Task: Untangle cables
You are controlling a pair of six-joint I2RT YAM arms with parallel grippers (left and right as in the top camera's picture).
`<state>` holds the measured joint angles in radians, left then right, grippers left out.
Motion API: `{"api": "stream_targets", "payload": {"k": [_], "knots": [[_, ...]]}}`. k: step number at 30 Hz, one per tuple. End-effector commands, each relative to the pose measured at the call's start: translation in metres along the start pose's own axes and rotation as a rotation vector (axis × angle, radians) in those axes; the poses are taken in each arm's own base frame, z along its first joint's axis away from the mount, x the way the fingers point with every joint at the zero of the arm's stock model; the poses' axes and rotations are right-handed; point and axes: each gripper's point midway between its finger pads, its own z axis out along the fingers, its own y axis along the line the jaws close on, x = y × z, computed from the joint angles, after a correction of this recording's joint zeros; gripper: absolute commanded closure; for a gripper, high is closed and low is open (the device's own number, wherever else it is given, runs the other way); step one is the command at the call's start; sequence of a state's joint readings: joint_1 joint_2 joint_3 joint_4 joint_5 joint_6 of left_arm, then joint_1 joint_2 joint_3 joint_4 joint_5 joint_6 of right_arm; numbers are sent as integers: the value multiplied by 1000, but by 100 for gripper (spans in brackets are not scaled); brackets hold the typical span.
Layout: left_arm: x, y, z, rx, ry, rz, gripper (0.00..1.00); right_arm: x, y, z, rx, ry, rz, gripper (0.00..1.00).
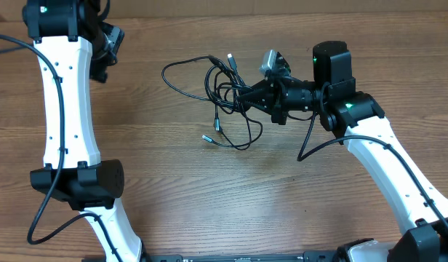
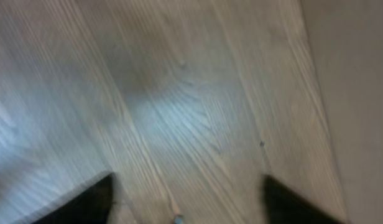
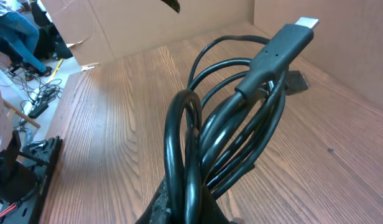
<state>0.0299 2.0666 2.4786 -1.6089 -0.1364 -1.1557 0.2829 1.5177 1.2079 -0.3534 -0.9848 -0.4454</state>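
Cables [image 3: 193, 155] bunched, clamped tight in R gripper [image 1: 246, 97]. L gripper [image 2: 188, 202] well apart from cables, fingers spread, empty, over table [image 1: 173, 189].

Stretches left arm [image 1: 64, 102] forward with left fingers [image 2: 86, 202] spread wide; angles right arm [image 1: 388, 156] inward, right fingers [image 1: 252, 97] pinched tight on cables [image 3: 266, 62].

Even, bright overhead light; the left wrist view is heavily blurred, perhaps with glare on the table [image 2: 179, 118].
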Motion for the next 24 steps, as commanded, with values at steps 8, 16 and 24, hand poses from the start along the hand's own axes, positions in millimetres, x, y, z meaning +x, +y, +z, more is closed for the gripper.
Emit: {"api": "stream_targets", "payload": {"k": [8, 16, 24], "knots": [[46, -22, -5, 217, 162, 999, 0, -9, 1, -4, 6, -15, -25, 84], [64, -25, -9, 248, 200, 1053, 0, -4, 2, -4, 6, 1, 0, 69], [72, -28, -10, 254, 204, 1074, 0, 39, -37, -12, 285, 164, 296, 57]]}}
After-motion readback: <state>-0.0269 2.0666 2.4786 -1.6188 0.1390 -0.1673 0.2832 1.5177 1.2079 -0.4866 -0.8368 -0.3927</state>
